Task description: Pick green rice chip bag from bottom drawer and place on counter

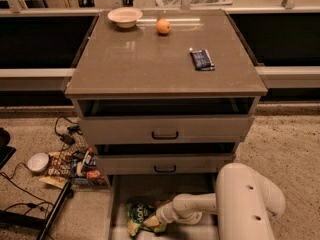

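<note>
The green rice chip bag (139, 217) lies crumpled on the floor of the open bottom drawer (167, 185), at its front left. My gripper (160, 217) is down inside the drawer, right at the bag's right edge and touching it. Its white arm (245, 204) reaches in from the right. The counter (150, 59) is the glossy grey-brown top of the cabinet above.
On the counter are a white bowl (124, 16), an orange (163, 26) and a small dark-blue packet (202, 59). The two upper drawers stand slightly open. On the floor at the left are a wire basket of packets (75, 161), a white dish (38, 162) and cables.
</note>
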